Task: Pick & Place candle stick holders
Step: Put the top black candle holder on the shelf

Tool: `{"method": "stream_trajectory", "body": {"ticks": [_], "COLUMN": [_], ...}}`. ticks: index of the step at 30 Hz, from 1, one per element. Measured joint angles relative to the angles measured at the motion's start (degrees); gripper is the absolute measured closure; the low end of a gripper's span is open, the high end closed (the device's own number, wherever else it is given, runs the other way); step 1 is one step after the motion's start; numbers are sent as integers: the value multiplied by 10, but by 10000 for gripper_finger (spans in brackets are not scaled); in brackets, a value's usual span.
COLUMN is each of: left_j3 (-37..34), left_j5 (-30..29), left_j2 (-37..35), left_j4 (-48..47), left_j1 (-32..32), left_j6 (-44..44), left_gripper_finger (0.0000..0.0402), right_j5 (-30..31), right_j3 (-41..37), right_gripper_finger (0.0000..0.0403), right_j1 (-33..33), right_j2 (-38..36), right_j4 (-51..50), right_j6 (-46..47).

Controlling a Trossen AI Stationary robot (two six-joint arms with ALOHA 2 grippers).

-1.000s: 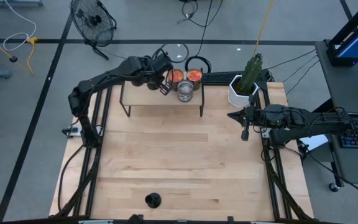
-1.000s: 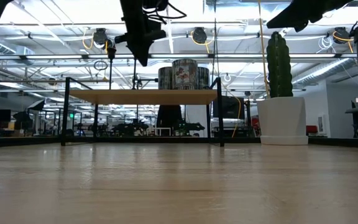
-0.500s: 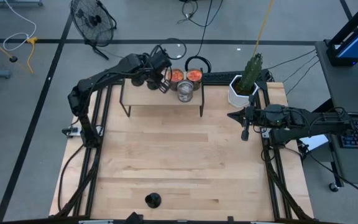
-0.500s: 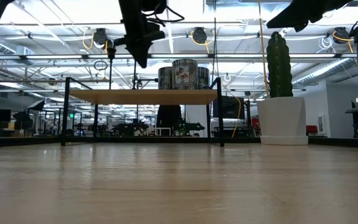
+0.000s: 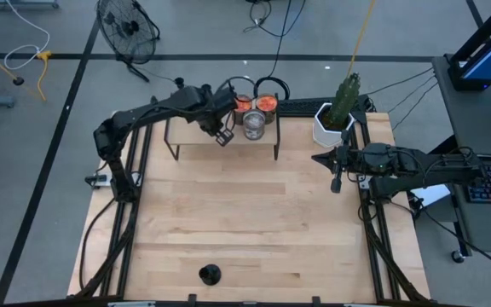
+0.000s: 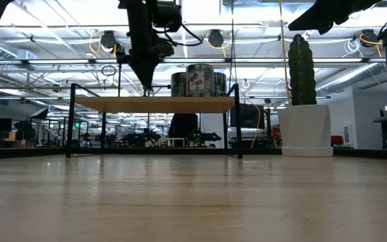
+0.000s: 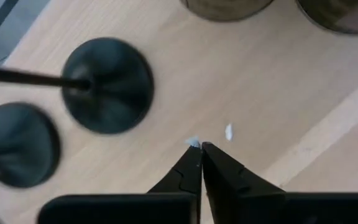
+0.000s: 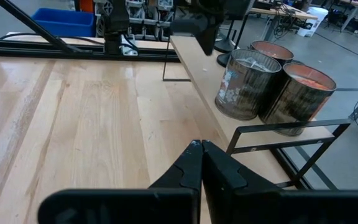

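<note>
Two black candle stick holders (image 7: 107, 84) (image 7: 17, 143) stand on their round bases on the wooden shelf (image 5: 224, 136) at the far middle; each has a thin stem. My left gripper (image 7: 199, 148) is shut and points down over the shelf (image 6: 145, 86) beside them, touching neither. A third holder (image 5: 210, 274) stands on the table near its front edge. My right gripper (image 5: 337, 182) is shut and empty at the table's right side, below the cactus pot.
Three metal cans (image 5: 254, 125) (image 5: 242, 104) (image 5: 266, 104) stand on the shelf's right half, close to my left gripper. A white pot with a cactus (image 5: 335, 119) stands at the far right. The wooden table top (image 5: 245, 213) lies between shelf and front edge.
My left gripper has come down toward the shelf top and a little toward the table's near edge, tipping from a slant to point more steeply down. It has stayed shut.
</note>
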Motion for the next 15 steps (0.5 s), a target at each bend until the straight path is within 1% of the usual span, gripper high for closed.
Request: {"method": "stream_trajectory", "body": {"ticks": [3, 6, 15], "left_j3": [-18, -18, -19], "left_j5": [9, 9, 9], "left_j2": [0, 0, 0], "left_j4": [41, 56, 59], "left_j1": [0, 3, 31], "left_j6": [1, 5, 26], "left_gripper_finger": [372, 371, 397], "right_j5": [0, 0, 2], "right_j3": [0, 0, 0], "right_gripper_finger": [403, 403, 403], "right_j1": [0, 0, 0], "right_j2": [0, 0, 0], "right_j4": [0, 0, 0], "right_j6": [0, 0, 0]}}
